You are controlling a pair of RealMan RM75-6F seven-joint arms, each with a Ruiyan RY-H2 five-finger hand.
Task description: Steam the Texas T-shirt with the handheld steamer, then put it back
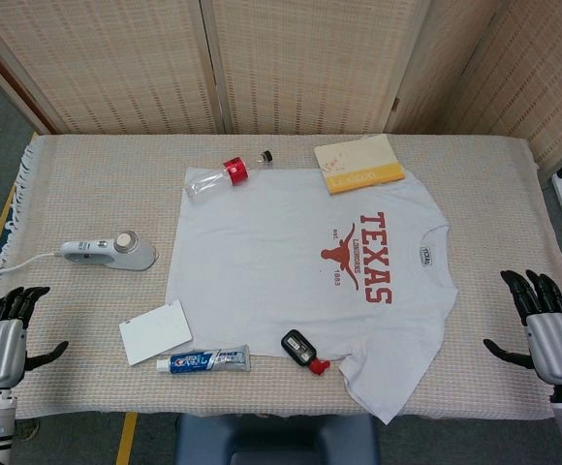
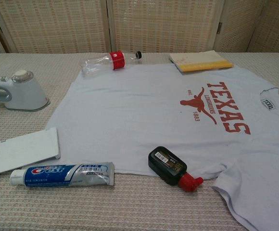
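Note:
A pale grey T-shirt (image 1: 291,262) (image 2: 144,110) with red TEXAS lettering and a longhorn lies flat across the middle of the table, collar to the right. The white handheld steamer (image 1: 107,253) (image 2: 19,91) rests on the cloth to the shirt's left, its cord trailing off the left edge. My left hand (image 1: 5,334) hovers open at the table's near-left corner, well short of the steamer. My right hand (image 1: 547,329) is open at the near-right edge, beside the shirt's sleeve. Neither hand shows in the chest view.
An empty plastic bottle (image 1: 218,178) (image 2: 106,62) and a yellow-edged book (image 1: 359,163) (image 2: 199,60) overlap the shirt's far edge. A white card (image 1: 155,331) (image 2: 24,150), a toothpaste tube (image 1: 203,360) (image 2: 62,174) and a black red-capped bottle (image 1: 302,349) (image 2: 171,167) lie by its near edge.

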